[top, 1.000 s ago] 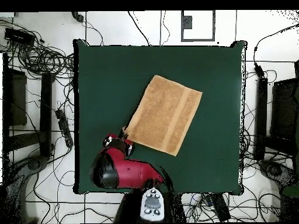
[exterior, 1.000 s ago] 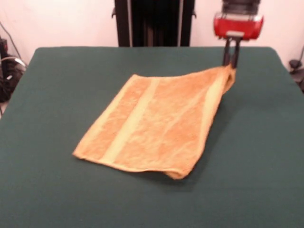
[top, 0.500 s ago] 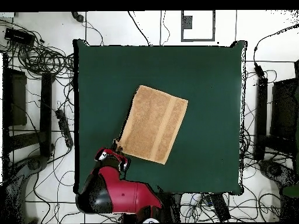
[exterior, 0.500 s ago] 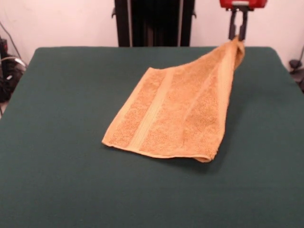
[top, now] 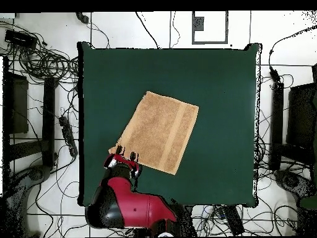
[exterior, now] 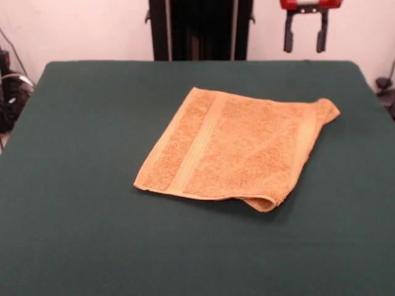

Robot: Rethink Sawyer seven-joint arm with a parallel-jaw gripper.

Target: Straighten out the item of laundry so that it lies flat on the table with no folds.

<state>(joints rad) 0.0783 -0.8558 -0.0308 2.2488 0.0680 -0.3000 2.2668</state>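
Towel (exterior: 237, 148) lies mid-tabletop (exterior: 74, 234), mostly flat with its front-right corner curled under and the far-right corner bunched, gripper (exterior: 303, 38) above that far corner, fingers (exterior: 288, 38) wide and empty; soft, light, limp cloth, best pinched at the curled corner.

Robotics lab: bare white walls, green-covered test table (top: 229, 93) ringed by tangled black cables (top: 43, 59) on tiled floor, equipment racks (top: 296, 127) left and right of it.
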